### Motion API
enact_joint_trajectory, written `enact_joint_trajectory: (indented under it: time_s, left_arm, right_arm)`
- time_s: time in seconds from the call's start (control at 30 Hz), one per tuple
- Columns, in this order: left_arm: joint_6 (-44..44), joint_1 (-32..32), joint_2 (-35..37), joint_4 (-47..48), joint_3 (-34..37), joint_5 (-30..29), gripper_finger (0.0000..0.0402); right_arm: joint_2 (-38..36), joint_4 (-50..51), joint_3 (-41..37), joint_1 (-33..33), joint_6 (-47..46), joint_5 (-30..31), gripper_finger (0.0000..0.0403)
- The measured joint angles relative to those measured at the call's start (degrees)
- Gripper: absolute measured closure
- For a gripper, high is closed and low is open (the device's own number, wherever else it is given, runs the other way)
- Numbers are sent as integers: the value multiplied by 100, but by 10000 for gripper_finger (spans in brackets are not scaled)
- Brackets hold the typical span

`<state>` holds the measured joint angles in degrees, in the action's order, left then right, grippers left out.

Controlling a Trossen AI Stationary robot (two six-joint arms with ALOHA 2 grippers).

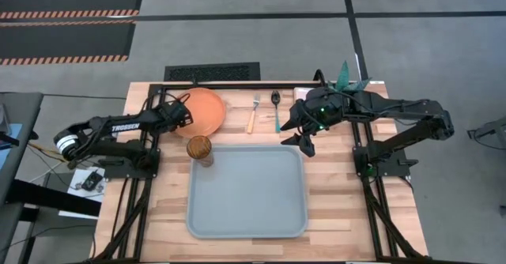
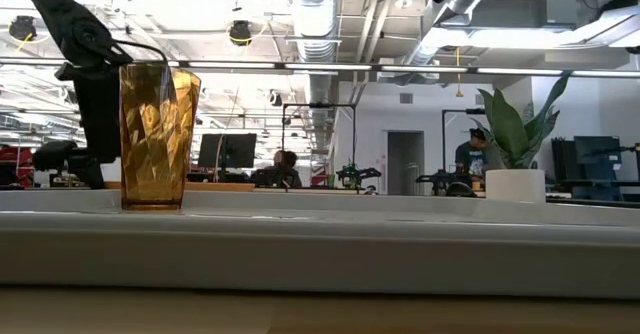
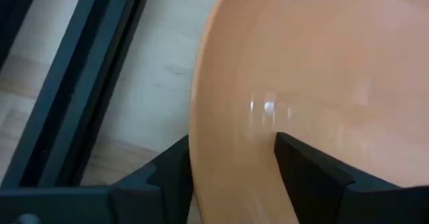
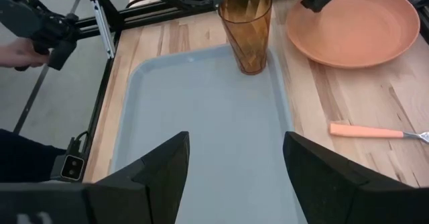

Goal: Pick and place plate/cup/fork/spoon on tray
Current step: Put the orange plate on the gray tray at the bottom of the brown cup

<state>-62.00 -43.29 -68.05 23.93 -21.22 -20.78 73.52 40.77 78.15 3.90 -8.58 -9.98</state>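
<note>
Gripping the orange plate [image 1: 204, 112] by its rim looks like your step in hand: the left gripper [image 1: 183, 114] sits at the plate's left edge, and the left wrist view shows one finger [image 3: 308, 177] over the plate's inner surface and the other finger [image 3: 171, 177] outside and below the rim, jaws apart and straddling it, not yet clamped. Seat the rim deep between the fingers before you close, since a shallow rim probably slips from a tip pinch. Close firmly, then tilt the free side up only a little, so the plate does not swing.

The amber cup [image 1: 199, 148] stands upright in the tray's [image 1: 247, 216] back left corner, just beside the plate's near edge, so carry the plate high enough to pass over it or steer around it; knocking it over is the main risk. Aim for the tray's open middle and set the plate flat before you let go.

The right gripper [image 1: 303, 137] hovers with fingers spread over the tray's back right corner, close to the path; keep it off to the side so the arms do not meet. The orange-handled fork [image 1: 253, 114] and the teal-handled spoon [image 1: 277, 110] lie side by side on the wooden table [image 1: 332, 209] behind the tray, to the plate's right, still waiting their turn
</note>
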Motion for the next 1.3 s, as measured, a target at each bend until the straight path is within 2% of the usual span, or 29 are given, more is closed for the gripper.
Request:
enact_joint_trajectory:
  time_s: [0.1,0.27,0.33,0.6,0.8,1.17,1.3]
  left_arm:
    - [-20,14,-9,-55,1,-28,266]
    - [-23,-7,-10,-264,-1,19,371]
    - [-66,-7,-7,-473,1,21,390]
    - [-379,-2,37,-1344,16,242,399]
    - [-449,0,315,-1763,16,140,401]
    - [-489,0,1275,-2783,-103,-71,401]
    - [153,-4,1708,-3158,-519,84,401]
  right_arm:
    - [0,3,0,0,-16,0,138]
    - [0,8,0,0,-45,0,138]
    - [0,9,0,0,-46,0,138]
    - [0,79,0,0,-61,0,138]
    - [0,90,0,-7,-61,0,138]
    - [-2,133,0,-7,-57,-17,138]
    - [-2,133,0,-7,-55,-20,138]
